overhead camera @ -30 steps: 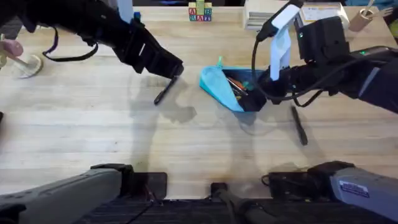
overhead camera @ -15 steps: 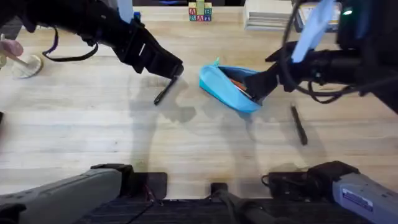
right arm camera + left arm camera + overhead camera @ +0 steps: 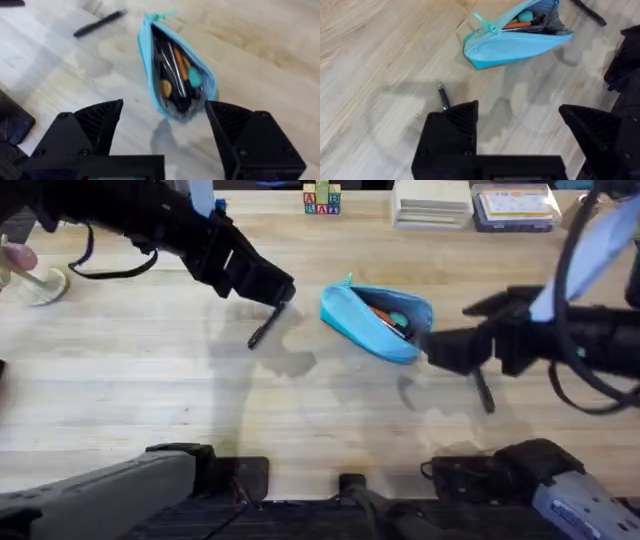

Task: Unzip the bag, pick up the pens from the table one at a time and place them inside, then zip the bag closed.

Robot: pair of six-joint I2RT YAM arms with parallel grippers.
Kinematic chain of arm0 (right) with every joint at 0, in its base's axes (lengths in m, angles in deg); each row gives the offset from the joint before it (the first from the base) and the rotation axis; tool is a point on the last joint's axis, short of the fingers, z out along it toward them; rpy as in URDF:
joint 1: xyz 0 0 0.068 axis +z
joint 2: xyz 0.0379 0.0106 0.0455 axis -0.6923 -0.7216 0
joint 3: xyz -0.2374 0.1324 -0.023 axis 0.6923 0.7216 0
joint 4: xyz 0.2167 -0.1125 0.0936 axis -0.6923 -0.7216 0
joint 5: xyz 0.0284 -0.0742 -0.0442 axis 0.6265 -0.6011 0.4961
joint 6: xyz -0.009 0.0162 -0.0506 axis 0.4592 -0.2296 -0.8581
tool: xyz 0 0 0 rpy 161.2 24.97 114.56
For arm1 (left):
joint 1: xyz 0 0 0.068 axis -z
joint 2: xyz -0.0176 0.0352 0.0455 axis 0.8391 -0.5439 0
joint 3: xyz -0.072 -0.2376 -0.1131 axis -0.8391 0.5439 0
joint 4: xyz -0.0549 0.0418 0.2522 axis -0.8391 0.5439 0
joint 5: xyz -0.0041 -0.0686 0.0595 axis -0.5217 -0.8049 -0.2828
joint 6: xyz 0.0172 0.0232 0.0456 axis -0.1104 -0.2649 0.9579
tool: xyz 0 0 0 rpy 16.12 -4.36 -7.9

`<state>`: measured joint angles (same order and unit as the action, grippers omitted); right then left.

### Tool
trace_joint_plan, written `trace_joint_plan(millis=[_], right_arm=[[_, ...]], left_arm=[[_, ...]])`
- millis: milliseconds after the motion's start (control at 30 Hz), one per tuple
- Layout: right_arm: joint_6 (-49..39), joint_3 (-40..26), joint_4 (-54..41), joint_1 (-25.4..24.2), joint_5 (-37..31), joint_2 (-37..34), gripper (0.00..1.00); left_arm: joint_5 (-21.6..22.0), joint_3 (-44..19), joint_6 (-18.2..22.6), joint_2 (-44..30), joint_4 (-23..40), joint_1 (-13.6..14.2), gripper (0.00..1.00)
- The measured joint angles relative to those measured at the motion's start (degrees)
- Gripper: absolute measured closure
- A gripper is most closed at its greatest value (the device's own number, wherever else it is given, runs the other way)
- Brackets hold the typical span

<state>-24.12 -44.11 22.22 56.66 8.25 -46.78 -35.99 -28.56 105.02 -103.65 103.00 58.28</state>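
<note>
The light blue bag (image 3: 372, 320) lies unzipped on the table (image 3: 150, 400), its mouth showing pens plus orange and teal items (image 3: 175, 75). One black pen (image 3: 265, 328) lies left of the bag, just below my left gripper (image 3: 282, 292), which is open and empty. In the left wrist view that pen (image 3: 442, 96) pokes out beside one finger (image 3: 452, 130), with the bag (image 3: 520, 42) farther off. My right gripper (image 3: 438, 350) is open and empty, just off the bag's right end. A second pen (image 3: 483, 390) lies under the right arm.
Stacked boxes (image 3: 432, 202) and small toy blocks (image 3: 322, 200) stand along the far edge. A pale object (image 3: 40, 285) lies at the far left. Both arm bases (image 3: 180, 470) sit at the near edge. Bare wood spans the near middle.
My right gripper has pulled out of the bag's mouth and moved right and up, ending open beside the bag. The bag has settled flatter. The left arm has stayed put.
</note>
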Motion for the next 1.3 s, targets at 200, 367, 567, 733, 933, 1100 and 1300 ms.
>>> trace_joint_plan(millis=[200, 367, 567, 733, 933, 1100, 1300], right_arm=[[2.74, -3.47, -12.88, 0.00, -3.57, 1.66, 0.005], [4.58, -7.08, -21.53, 0.00, -8.03, 1.66, 0.005], [5.67, -8.94, -25.52, 0.00, -11.79, 1.66, 0.005], [6.70, -9.19, -25.63, -0.01, -15.18, 1.64, 0.005], [7.17, -9.30, -25.76, -0.01, -17.37, -0.74, 0.005], [8.49, -9.30, -25.76, 0.00, -20.63, -6.20, 0.005], [9.31, -9.30, -25.85, -0.02, -26.94, -11.89, 0.006]], left_arm=[[0.00, 0.00, 0.00, 0.00, 0.00, 0.00, 0.008], [0.00, 0.00, 0.00, 0.00, 0.00, 0.00, 0.007], [0.00, 0.00, 0.00, 0.00, 0.00, 0.00, 0.007], [0.00, 0.00, 0.00, 0.00, 0.02, 0.00, 0.008], [0.00, 0.00, 0.00, 0.00, 0.03, 0.00, 0.007], [0.00, 0.00, 0.00, 0.00, 0.20, 0.00, 0.007], [0.00, 0.00, 0.00, 0.00, 0.20, 0.00, 0.007]])
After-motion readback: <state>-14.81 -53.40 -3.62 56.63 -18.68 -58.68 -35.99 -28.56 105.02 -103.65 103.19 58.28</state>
